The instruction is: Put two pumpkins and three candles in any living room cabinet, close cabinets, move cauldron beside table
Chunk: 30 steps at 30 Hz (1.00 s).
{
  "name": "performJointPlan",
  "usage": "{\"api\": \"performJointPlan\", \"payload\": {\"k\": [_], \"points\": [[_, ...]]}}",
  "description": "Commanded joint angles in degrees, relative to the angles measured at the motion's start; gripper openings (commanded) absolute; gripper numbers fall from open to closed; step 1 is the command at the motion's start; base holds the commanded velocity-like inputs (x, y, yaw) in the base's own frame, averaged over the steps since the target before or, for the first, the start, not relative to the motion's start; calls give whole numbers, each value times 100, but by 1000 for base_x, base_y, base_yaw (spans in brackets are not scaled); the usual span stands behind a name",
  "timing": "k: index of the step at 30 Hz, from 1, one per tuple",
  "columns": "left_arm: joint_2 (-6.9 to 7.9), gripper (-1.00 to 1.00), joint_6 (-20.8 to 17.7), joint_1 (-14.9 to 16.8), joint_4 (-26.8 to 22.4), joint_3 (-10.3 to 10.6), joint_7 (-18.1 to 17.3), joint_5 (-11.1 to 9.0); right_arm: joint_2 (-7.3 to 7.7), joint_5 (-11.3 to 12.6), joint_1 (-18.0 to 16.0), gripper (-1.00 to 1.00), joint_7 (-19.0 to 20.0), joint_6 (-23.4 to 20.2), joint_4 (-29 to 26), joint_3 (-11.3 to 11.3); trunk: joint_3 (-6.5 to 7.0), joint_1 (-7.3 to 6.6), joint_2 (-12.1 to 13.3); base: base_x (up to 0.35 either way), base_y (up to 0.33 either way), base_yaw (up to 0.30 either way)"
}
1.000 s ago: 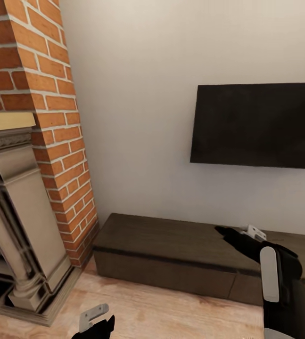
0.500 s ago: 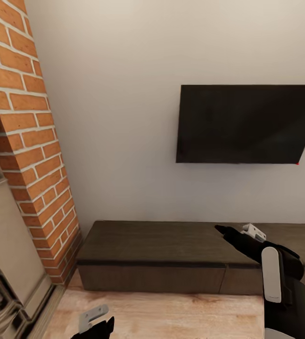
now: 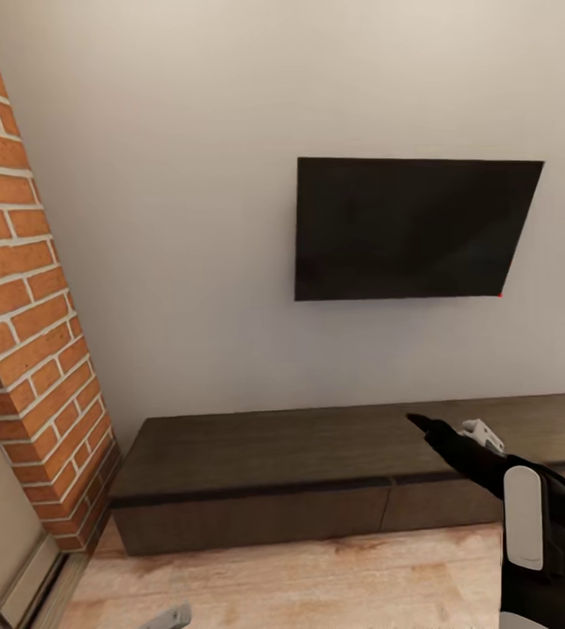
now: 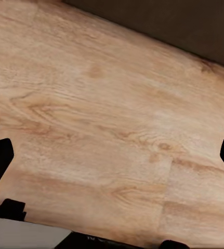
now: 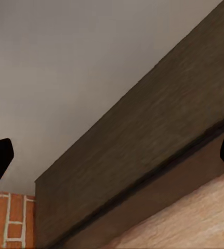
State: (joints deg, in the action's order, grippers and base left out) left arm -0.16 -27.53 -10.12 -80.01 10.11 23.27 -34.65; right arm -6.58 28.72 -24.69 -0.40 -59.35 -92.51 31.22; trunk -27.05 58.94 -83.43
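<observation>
Now the camera panned right, cabinet (image 3: 317,476) centred, both grippers spread wide, empty.

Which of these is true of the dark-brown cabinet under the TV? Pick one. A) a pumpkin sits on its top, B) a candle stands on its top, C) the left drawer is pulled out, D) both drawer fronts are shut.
D: in the head view the cabinet shows both drawer fronts flush with its face, and its flat top bears nothing below the wall-mounted TV.

Matt dark-wood cabinet (image 3: 265,454), pale grained wood floor (image 4: 106,129), rough brick (image 3: 20,349).
</observation>
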Motion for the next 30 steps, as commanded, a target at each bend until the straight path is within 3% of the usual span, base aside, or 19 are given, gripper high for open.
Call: {"api": "performJointPlan", "payload": {"k": [1,2,3,6,9,10,14,15,26,27,30], "points": [[18,100,-6,-24,-17,-40,67,-111,-4,198,-4,100,-2,-26,-1,31,-24,23,-45,1,1,-61],[62,100,-3,-98,-28,-257,70,-240,-3,597,6,100,5,-12,40,64,-41,45,-85,0,1,-39],[96,100,2,-216,-32,-599,3,-432,-2,1061,13,100,16,6,252,76,-59,67,-125,0,1,-25],[132,100,30,-481,-15,-1081,-205,-714,21,1747,16,100,36,107,870,72,-113,133,-245,0,0,-15],[146,100,254,-660,75,-1324,-422,-834,16,2074,18,100,142,306,1410,77,-167,199,-366,0,0,-6],[152,100,591,-741,107,-1578,-569,-922,8,2206,25,100,649,420,1726,81,-185,221,-406,0,0,-2],[156,100,541,-780,-180,-1862,-637,-1102,38,2264,26,100,1167,667,2283,68,-257,308,-566,0,0,0],[156,100,417,-797,-435,-1968,-706,-1324,57,2294,22,100,1342,978,2673,68,-275,330,-606,0,0,0],[157,100,317,-881,-1144,-2075,-824,-1644,69,2287,12,100,1424,1360,2977,78,-472,572,-1048,0,0,0],[163,100,304,-739,-1193,-2295,-807,-2017,67,2260,-15,100,1394,1406,3021,62,-490,594,-1088,0,0,0],[169,100,187,-527,-1203,-2373,-791,-2195,72,2278,-22,100,1402,1415,3030,51,-544,660,-1208,0,0,0]]}}
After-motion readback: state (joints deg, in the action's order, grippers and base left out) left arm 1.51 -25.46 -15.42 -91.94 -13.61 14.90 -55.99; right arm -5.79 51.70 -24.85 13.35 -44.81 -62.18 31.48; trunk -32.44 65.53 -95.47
